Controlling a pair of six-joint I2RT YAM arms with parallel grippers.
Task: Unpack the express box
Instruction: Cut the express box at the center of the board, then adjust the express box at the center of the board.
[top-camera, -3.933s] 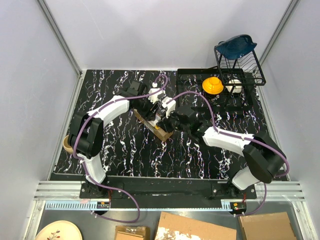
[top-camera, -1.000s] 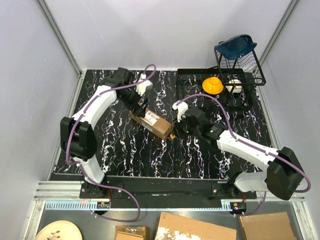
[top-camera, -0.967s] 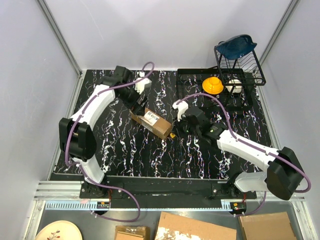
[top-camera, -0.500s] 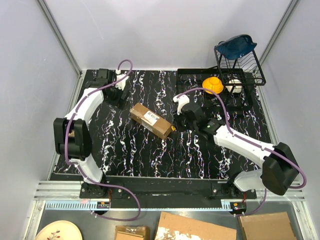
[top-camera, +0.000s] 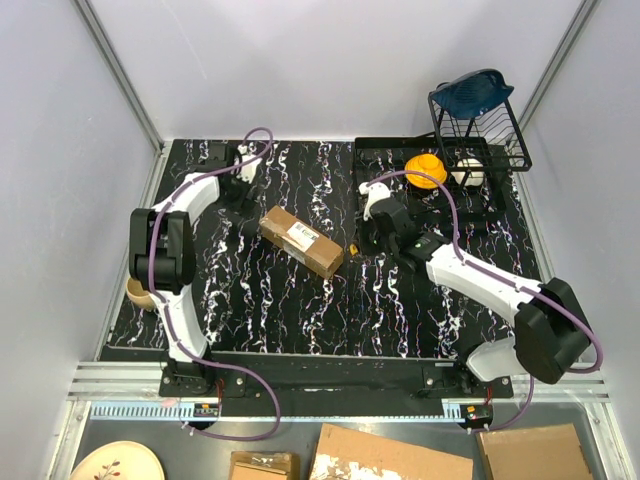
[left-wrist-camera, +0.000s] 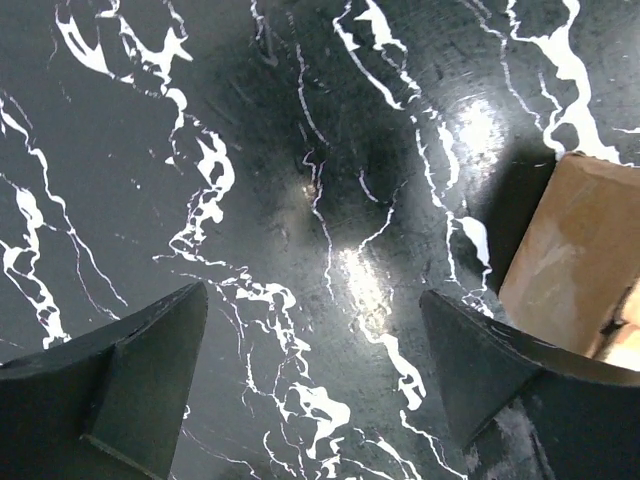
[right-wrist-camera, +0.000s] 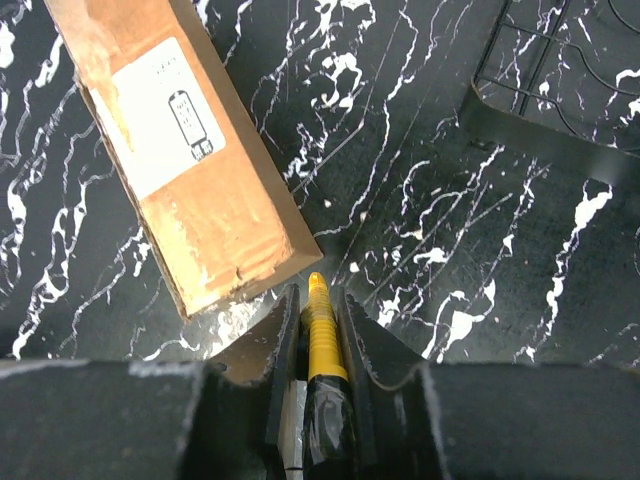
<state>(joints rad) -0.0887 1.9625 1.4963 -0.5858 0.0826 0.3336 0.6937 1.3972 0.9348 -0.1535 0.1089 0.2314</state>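
The table (top-camera: 250, 300) is black with white streaks, and gray walls stand around it. The express box (top-camera: 301, 240) lies flat near the middle of the table, slanted, with its white label (top-camera: 300, 236) facing up. Nothing is holding it. The right gripper (right-wrist-camera: 318, 300) is just to the right of the box. Its fingers are squeezed on a yellow and black knife (right-wrist-camera: 322, 340), and the knife's tip is just beside one box corner. The left gripper (left-wrist-camera: 312, 295) is near the box's other end, with its fingers spread wide and nothing between them. A wire rack (top-camera: 470, 130) stands in the far right corner.
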